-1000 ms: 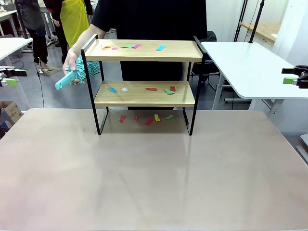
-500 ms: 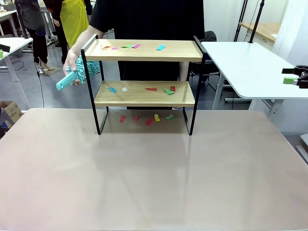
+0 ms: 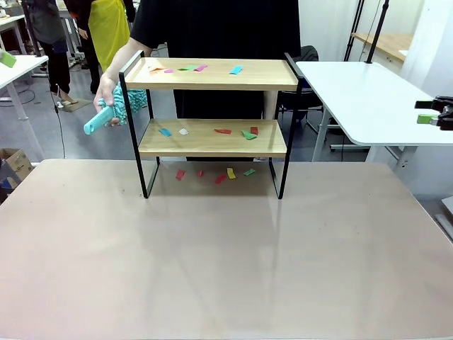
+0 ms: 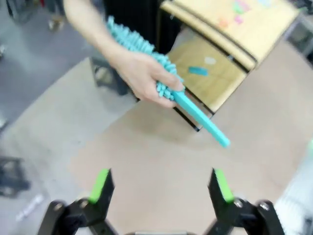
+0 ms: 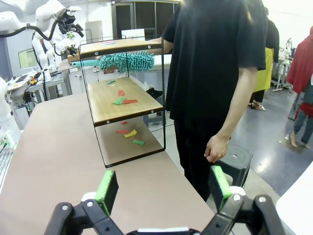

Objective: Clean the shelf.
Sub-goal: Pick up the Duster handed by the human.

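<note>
The shelf stands at the far middle of the table, and several coloured paper scraps lie on its top board, on its lower board and on the table beneath. A person's hand holds a teal duster just left of the shelf's frame. My left gripper is open, above that hand and the duster's handle; one of its green pads peeks in at the far left. My right gripper is open, off to the side, facing the shelf's end.
The person in black stands behind the shelf. A white side table sits at the right and another at the left. A cardboard box lies on the floor at the left. A black stool stands by the person.
My left gripper has risen along the left edge of the front view. The person's hand has held the duster almost still. My right gripper has not moved.
</note>
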`<state>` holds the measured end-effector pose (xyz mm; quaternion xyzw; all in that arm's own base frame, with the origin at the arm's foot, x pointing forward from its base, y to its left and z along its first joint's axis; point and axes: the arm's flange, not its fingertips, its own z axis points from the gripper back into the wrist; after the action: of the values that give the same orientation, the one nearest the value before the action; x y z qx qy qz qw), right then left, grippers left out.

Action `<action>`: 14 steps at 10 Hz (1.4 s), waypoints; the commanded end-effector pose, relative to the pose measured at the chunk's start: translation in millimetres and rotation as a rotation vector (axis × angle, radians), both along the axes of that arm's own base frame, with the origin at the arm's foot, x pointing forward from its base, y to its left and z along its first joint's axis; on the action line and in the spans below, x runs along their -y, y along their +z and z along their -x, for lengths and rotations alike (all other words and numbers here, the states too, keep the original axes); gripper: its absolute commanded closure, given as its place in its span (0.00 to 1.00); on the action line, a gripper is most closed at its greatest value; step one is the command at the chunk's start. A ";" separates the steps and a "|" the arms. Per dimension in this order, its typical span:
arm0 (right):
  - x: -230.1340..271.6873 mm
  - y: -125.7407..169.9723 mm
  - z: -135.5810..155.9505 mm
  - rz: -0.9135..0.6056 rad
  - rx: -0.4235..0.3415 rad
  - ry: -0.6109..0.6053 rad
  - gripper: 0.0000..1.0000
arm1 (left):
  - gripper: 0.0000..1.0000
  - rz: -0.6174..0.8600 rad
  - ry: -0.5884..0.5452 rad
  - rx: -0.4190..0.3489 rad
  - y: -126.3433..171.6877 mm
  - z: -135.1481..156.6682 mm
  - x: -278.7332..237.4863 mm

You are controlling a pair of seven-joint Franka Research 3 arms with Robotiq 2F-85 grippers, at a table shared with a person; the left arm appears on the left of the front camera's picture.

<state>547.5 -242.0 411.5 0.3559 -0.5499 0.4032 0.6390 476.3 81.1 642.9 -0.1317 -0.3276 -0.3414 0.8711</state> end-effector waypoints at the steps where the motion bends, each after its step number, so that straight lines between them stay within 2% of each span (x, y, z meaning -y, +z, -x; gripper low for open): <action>1: -2.1 2.5 -0.1 0.000 0.005 0.003 0.00 | 0.00 -0.032 0.224 -0.097 -15.1 14.6 51.0; 3: -2.1 2.5 -0.1 0.000 0.005 0.003 0.00 | 0.00 -0.092 0.241 -0.099 -20.1 34.1 86.9; 4: -2.1 2.5 -0.1 0.000 0.005 0.003 0.00 | 0.00 -0.084 0.224 -0.119 -28.3 33.0 97.0; 5: -2.1 2.5 -0.1 0.000 0.005 0.003 0.00 | 0.00 -0.015 0.257 -0.170 -38.5 27.8 103.3; 6: -2.1 2.5 -0.1 0.000 0.005 0.003 0.00 | 0.00 -0.080 0.222 -0.102 -22.8 28.5 96.0; 8: -2.1 2.5 -0.1 0.000 0.005 0.003 0.00 | 0.00 -0.080 0.222 -0.102 -22.8 28.5 96.0; 10: -2.1 2.5 -0.1 0.000 0.005 0.003 0.00 | 0.00 -0.042 0.213 -0.182 -43.3 39.4 116.5; 12: -2.1 2.5 -0.1 0.000 0.005 0.003 0.00 | 0.00 -0.045 0.318 -0.208 -54.7 52.3 139.2; 13: -2.1 2.5 -0.1 0.000 0.005 0.003 0.00 | 0.00 -0.048 0.312 -0.239 -57.0 52.0 150.0; 14: -2.1 2.5 -0.1 0.000 0.005 0.003 0.00 | 0.00 -0.073 0.390 -0.230 -61.4 52.3 161.6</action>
<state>547.6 -241.9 411.3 0.3561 -0.5499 0.4032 0.6389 428.3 -71.6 581.2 -0.0998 -0.2297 -0.1936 0.9486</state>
